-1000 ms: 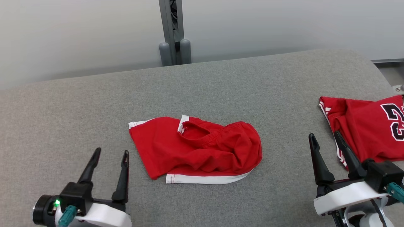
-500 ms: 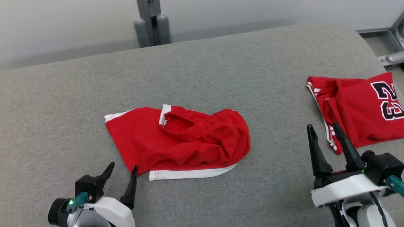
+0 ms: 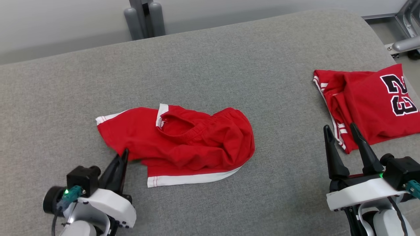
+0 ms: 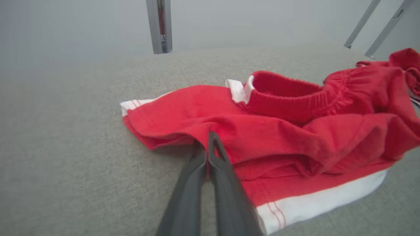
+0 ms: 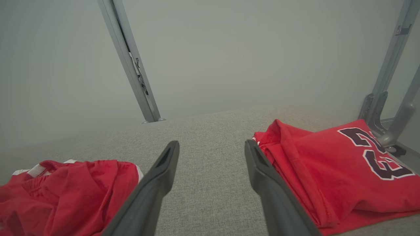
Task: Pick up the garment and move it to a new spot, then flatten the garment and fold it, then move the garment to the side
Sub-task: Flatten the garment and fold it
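Stretching across the head view is one grey woven-fabric surface (image 3: pixel 229 59) with a rounded far right corner, backed by a plain pale wall (image 3: pixel 65 19). One grey metal post (image 3: pixel 144 16) stands at the far edge with two grey cylinders (image 3: pixel 157 16) at its foot, and grey frame tubing (image 3: pixel 407 29) shows beyond the right corner. Two garments lie on the surface. One is a pair of white-trimmed red shorts (image 3: pixel 183 144), crumpled in the middle. The other is a folded red jersey (image 3: pixel 370 101) with a black 23, near the right edge and well apart from the shorts. There are two tools. The left tool (image 3: pixel 124 153) has its two dark fingers (image 4: pixel 226 183) pressed together on the near left edge of the shorts, pinching a fold of red cloth. The right tool (image 3: pixel 339 127) has its fingers spread wide and grips nothing, just beside the jersey's near left corner.
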Robot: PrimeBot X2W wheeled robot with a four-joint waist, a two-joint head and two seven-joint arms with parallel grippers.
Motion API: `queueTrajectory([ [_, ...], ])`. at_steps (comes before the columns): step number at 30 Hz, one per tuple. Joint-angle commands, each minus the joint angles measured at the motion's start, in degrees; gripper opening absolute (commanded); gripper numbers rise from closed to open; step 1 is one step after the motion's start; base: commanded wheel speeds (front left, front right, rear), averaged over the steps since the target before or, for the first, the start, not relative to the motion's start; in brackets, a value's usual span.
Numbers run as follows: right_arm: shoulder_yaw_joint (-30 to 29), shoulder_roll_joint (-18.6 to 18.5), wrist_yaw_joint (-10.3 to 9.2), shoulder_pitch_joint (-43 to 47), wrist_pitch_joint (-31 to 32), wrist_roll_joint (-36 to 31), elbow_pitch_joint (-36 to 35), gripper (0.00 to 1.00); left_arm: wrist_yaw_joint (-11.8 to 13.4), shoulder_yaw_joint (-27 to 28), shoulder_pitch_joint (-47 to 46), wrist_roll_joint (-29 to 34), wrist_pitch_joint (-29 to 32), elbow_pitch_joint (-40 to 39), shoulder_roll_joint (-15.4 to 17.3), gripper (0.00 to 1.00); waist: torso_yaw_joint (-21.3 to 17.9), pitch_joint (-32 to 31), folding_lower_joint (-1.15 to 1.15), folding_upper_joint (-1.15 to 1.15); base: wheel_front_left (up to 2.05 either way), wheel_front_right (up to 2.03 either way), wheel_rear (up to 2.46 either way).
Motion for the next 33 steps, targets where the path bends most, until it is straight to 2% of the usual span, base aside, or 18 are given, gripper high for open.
queueTrajectory([
  [1,-0.3,-0.4,0.01,-0.8,-0.5,0.3,0.0,1.00,0.7,0.6,-1.5,0.8,-1.2,-2.4,0.8,0.00,0.4,0.0,0.00,0.00,0.00,0.00,0.00],
  [7,-1.0,-0.4,0.01,-0.9,-0.4,0.1,-0.3,1.00,1.8,1.1,-4.0,3.3,-0.4,-11.5,3.3,0.00,1.1,-0.1,0.00,0.00,0.00,0.00,0.00],
  [12,-0.4,-0.4,0.01,-2.1,-0.7,0.6,-0.5,1.00,0.7,1.4,-10.9,4.3,3.5,-14.6,5.6,0.00,-0.5,1.2,0.00,0.00,0.00,0.00,0.00],
  [18,0.6,-0.4,0.01,-3.2,-1.6,1.6,0.5,1.00,-0.9,3.4,-21.7,3.4,6.1,-5.3,7.5,0.00,-4.8,3.2,0.00,0.00,0.00,0.00,0.00],
  [23,1.0,-0.4,0.01,-3.6,-2.8,3.0,2.1,1.00,-2.5,5.0,-29.6,1.9,5.0,9.5,7.8,0.00,-8.0,4.9,0.00,0.00,0.00,0.00,0.00],
  [24,0.9,-0.4,0.01,-3.6,-3.1,3.1,2.3,1.00,-3.0,5.2,-30.5,1.5,4.7,12.0,7.7,0.08,-8.1,5.1,0.00,0.00,0.00,0.00,0.00],
  [27,0.9,-0.4,0.01,-3.9,-3.6,3.5,2.8,1.00,-4.1,5.3,-32.5,0.7,3.3,18.6,6.8,1.00,-8.2,5.7,0.00,0.00,0.00,0.00,0.00],
  [33,0.2,-0.4,0.01,-4.3,-4.1,3.5,3.6,1.00,-4.5,5.9,-33.3,-0.1,-3.9,23.9,5.1,1.00,-6.1,6.1,0.00,0.00,0.00,0.00,0.00],
])
